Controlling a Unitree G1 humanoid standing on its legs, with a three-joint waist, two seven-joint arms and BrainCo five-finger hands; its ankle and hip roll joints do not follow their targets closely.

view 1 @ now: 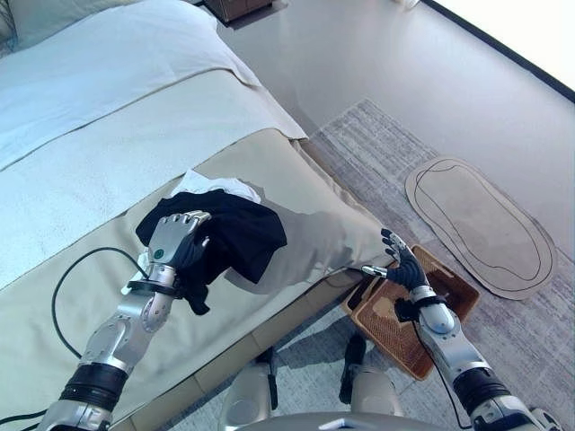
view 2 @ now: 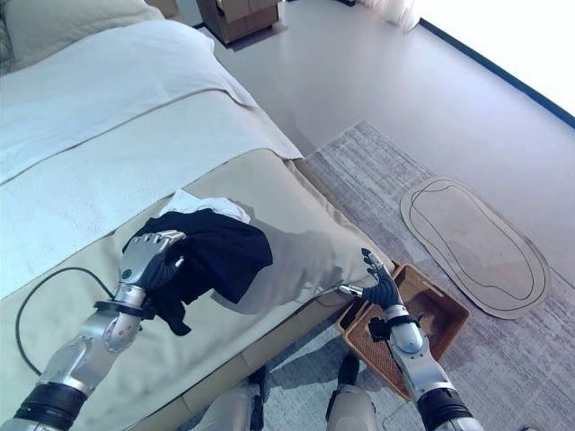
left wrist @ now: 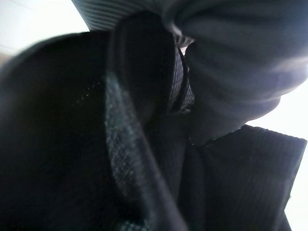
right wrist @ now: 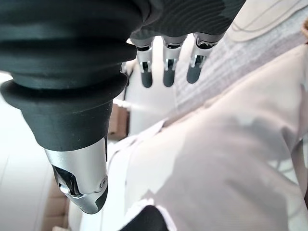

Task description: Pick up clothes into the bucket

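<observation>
Both arms are brushed silver-grey metal in chunky segments, with black ribbed bands ringing the forearms near the elbows. The left hand has silver fingers with dark tips, and a dark wrist and a silver back with a small green dot on it. The right hand looks mostly black from the head camera, with a dark strap round the wrist. Up close in its wrist view, the right hand's cover is matte black rubber in fat ribs, the fingers are silver with dark glossy tips, and the thumb is polished silver with a small round screw.
</observation>
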